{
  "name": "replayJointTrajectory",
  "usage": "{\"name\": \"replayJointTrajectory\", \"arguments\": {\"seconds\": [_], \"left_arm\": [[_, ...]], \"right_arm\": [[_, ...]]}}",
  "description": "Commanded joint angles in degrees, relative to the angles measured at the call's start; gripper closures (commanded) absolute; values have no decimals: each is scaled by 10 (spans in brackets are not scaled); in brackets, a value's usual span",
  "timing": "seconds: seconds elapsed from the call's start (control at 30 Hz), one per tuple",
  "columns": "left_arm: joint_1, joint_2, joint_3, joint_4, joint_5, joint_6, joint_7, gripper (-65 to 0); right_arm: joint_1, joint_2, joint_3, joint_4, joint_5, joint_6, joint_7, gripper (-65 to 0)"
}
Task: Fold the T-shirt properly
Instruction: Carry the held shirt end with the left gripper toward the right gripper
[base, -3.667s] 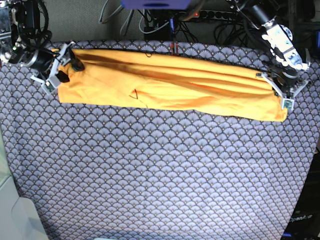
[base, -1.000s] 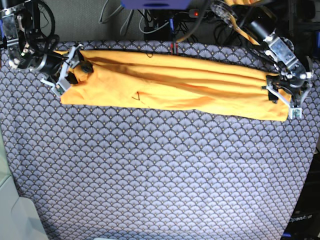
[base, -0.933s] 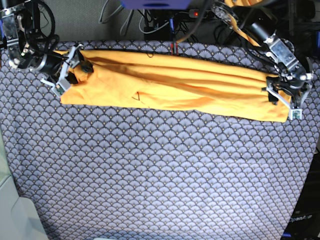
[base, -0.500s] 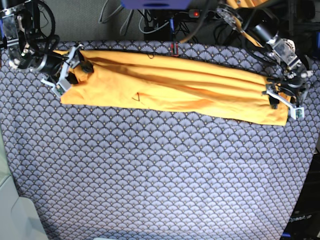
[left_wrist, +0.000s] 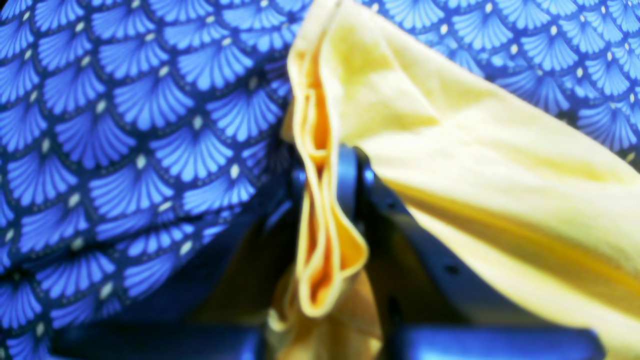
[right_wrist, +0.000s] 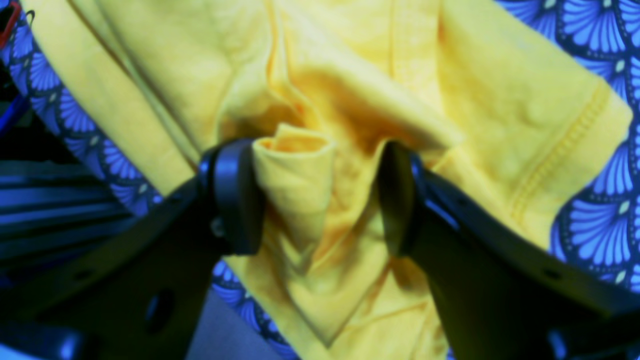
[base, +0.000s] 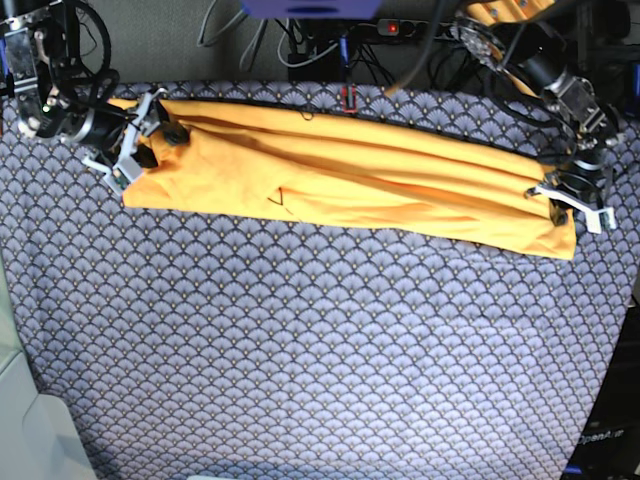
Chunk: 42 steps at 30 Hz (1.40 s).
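The yellow-orange T-shirt (base: 340, 180) lies folded into a long strip across the far part of the table, slanting down to the right. My left gripper (base: 572, 205) holds its right end. In the left wrist view the gripper (left_wrist: 325, 185) is shut on several stacked cloth layers (left_wrist: 450, 150), lifted just off the tablecloth. My right gripper (base: 152, 138) is at the shirt's left end. In the right wrist view the gripper (right_wrist: 320, 200) has its jaws apart, straddling a small upright fold of the cloth (right_wrist: 350, 75) that leans on one finger (right_wrist: 235, 200).
A fan-patterned blue-grey tablecloth (base: 320, 350) covers the table. Cables and a power strip (base: 400, 25) lie behind the far edge. A pale grey surface (base: 30, 430) stands at the near left. The table's right edge is close to my left gripper.
My left gripper has moved right and slightly nearer with the shirt's end. My right gripper has stayed in place for the last second.
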Motion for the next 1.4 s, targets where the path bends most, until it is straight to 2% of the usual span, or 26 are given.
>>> {"name": "replayJointTrajectory", "arguments": {"seconds": [0.0,0.07,0.33,0.57,0.8,1.2,1.37], "left_arm": [[32,22,2,-8,120,7,172,0],[47,23,2,16,120,7,172,0],[64,67,-9,150,125,7,180,0],[36,87,-4,245,125,7,289,0],[39,115,109,340,124,7,343,0],[81,115,341,510,124,7,497,0],[106,115,422,519,124,7,518,0]], "right_arm": [[3,9,5,6,4,0,4,-368],[3,9,5,6,4,0,4,-368],[3,9,4,6,4,0,3,-368],[3,9,3,6,4,0,3,-368],[3,9,3,6,4,0,3,-368],[3,8,3,6,4,0,3,-368],[3,8,3,6,4,0,3,-368]]}}
